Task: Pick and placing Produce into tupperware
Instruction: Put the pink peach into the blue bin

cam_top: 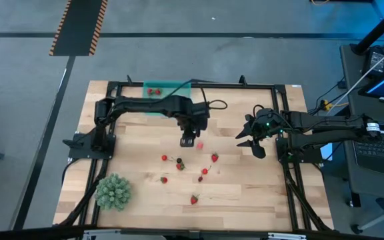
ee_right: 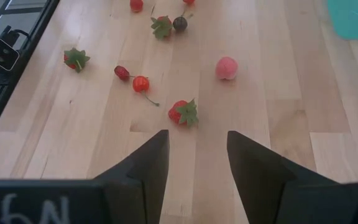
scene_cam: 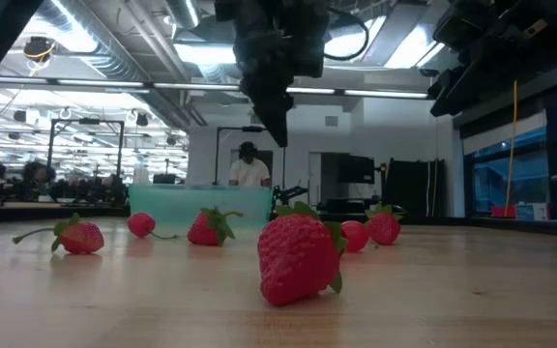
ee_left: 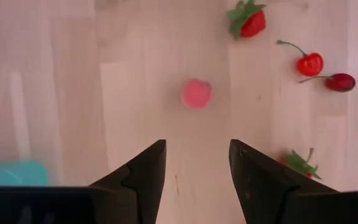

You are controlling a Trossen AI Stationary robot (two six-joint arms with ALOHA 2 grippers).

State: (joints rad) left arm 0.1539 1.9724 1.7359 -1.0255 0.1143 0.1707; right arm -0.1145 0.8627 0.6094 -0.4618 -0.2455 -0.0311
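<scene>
Wood table [cam_top: 245, 193]: left tool [cam_top: 188, 142] open, empty, above pink fruit [cam_top: 200, 145].

Scattered fruits [cam_top: 204, 171] crowd table [cam_top: 259, 200] centre; bare wood around pink fruit [ee_left: 196, 93]; spiky green ball [cam_top: 113, 191] blocks near-left corner.

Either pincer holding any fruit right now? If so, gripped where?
Nothing held. The left pincer is open above the small round pink fruit; the right pincer is open and empty over bare table.
</scene>
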